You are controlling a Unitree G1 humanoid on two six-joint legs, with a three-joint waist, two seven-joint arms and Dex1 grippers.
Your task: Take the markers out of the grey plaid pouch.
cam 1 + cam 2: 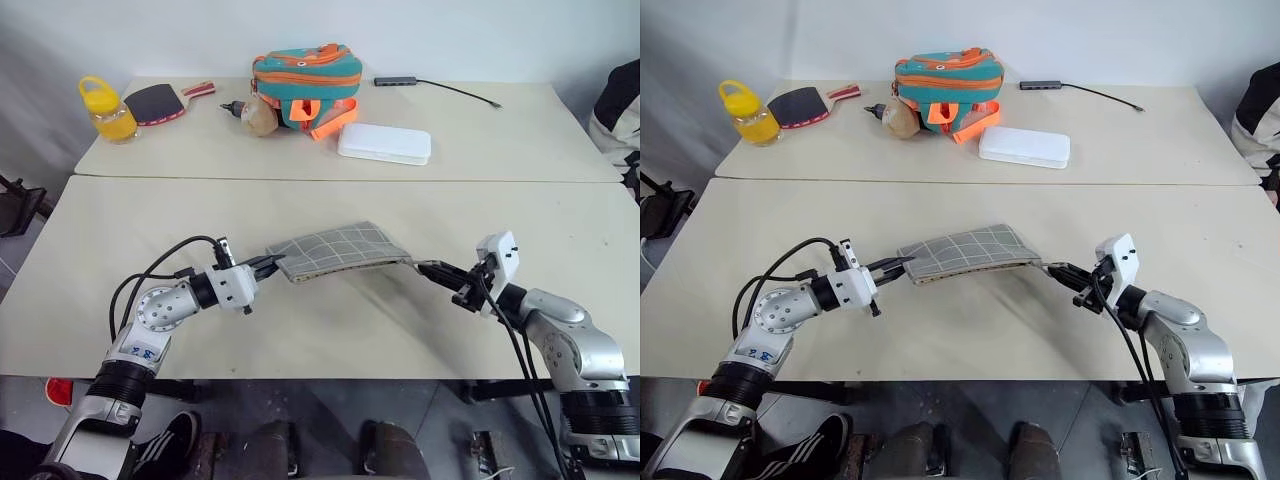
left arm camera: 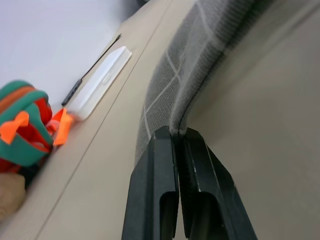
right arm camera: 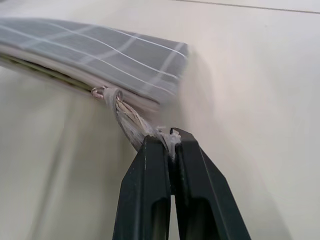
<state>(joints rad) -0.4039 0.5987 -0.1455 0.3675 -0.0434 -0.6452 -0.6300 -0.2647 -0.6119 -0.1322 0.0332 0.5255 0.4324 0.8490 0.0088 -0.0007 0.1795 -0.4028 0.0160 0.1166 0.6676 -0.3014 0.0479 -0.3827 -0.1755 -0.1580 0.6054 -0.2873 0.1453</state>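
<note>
The left gripper [image 2: 177, 134] is rising from the bottom centre, its fingers [image 2: 155, 185] clamping the pouch's [image 2: 190, 65] edge. The pouch is running to the upper right. A teal-and-orange bag [image 2: 22, 127] and white box [image 2: 102, 80] are lying at left.

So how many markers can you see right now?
0. None is visible; any would be hidden inside the grey plaid pouch, which hangs stretched between the left pincer and the right pincer.

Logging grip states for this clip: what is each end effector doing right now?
Left end effector: shut on one end of the flat grey plaid fabric pouch.
Right end effector: shut on the pouch's frayed pale pull cord.
</note>
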